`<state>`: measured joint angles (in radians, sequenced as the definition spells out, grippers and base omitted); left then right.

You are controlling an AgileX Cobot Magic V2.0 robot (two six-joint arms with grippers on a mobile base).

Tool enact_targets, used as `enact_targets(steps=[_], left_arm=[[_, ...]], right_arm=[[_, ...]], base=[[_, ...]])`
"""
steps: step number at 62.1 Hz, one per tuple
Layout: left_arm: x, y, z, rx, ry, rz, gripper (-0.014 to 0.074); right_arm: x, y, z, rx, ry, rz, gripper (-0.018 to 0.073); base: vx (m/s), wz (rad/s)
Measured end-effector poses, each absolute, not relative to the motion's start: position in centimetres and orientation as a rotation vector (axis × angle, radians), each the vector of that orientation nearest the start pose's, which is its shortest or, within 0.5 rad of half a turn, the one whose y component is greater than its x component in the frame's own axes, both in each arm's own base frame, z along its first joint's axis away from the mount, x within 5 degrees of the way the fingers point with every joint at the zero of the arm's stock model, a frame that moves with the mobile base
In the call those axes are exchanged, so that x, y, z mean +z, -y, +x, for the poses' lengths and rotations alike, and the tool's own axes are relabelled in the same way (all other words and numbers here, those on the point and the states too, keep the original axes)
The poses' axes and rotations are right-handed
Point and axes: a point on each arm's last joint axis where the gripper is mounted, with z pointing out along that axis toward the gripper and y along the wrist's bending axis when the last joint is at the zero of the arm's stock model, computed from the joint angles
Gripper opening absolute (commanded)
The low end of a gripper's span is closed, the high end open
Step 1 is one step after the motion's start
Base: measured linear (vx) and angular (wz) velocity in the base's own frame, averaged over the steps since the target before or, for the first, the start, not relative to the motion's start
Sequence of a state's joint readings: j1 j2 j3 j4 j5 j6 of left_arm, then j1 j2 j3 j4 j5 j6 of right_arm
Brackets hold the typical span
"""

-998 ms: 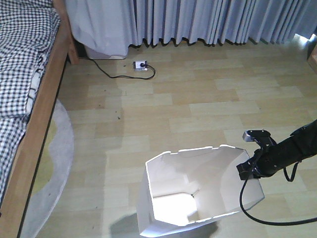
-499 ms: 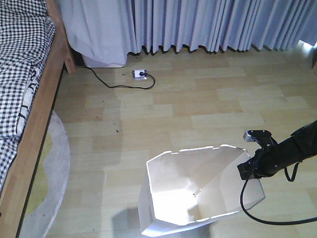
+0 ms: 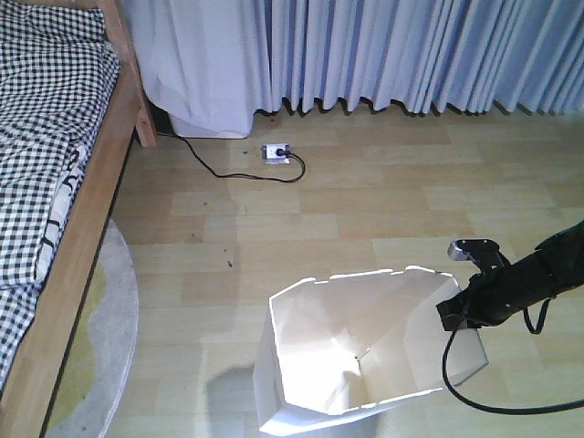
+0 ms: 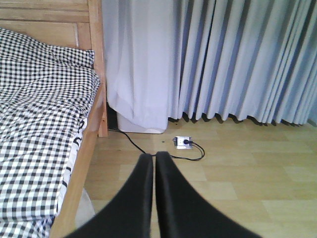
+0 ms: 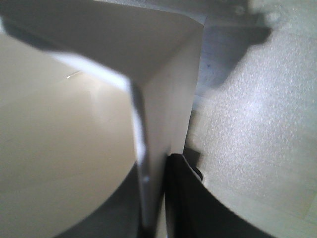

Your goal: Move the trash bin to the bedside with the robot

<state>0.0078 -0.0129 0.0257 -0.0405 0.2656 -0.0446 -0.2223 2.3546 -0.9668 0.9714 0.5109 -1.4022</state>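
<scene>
We saw our right gripper [image 3: 455, 315] clamped on the trash bin [image 3: 365, 310] rim, checked bed [image 3: 46, 137] nearby, our left gripper [image 4: 154, 166] fingers pressed together, empty.

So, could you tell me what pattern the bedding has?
The bedding is black-and-white checked; left wrist view.

black arm [image 3: 537, 276], looped cable [image 3: 445, 361] — grey-tipped

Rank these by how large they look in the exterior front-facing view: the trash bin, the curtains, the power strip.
1. curtains
2. trash bin, enlarged by nearness to the camera
3. power strip, clearly smallest
</scene>
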Motion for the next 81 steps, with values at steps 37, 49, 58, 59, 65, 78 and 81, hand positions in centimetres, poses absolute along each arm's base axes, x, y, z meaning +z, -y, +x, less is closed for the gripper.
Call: enact_targets(steps=[37,49,58,59,65,78,81], left_arm=[[18.12,0.05,5.49,-0.064,-1.761,-0.073,-0.0006],[18.12,0.05,5.49,-0.064,-1.761,-0.073,-0.0006],[18.12,0.05,5.49,-0.064,-1.761,-0.073,-0.0006],[18.12,0.05,5.49,-0.064,-1.761,-0.073,-0.0006],[18.12,0.05,5.49,-0.064,-1.761,-0.073,-0.0006],[18.12,0.05,5.49,-0.064,-1.761,-0.073,-0.0006],[18.12,0.05,5.49,-0.064,-1.761,-0.073,-0.0006]], right_arm=[[-2.31,3.26,31.21,0.609,-2.942,-0.394,-0.0005],[-2.31,3.26,31.21,0.609,-2.942,-0.394,-0.0005],[-2.31,3.26,31.21,0.609,-2.942,-0.394,-0.0005],[-2.31,3.26,31.21,0.609,-2.942,-0.394,-0.0005],[-2.31,3.26,31.21,0.609,-2.942,-0.394,-0.0005],[-2.32,3.28,31.22,0.606,-2.942,-0.394,-0.0005],[-2.32,3.28,31.22,0.606,-2.942,-0.394,-0.0005]], base=[[0.18,0.03],[0.16,-0.05],[0.16,-0.05],[0.17,-0.05],[0.16,-0.05],[0.15,-0.02],[0.14,0.0]])
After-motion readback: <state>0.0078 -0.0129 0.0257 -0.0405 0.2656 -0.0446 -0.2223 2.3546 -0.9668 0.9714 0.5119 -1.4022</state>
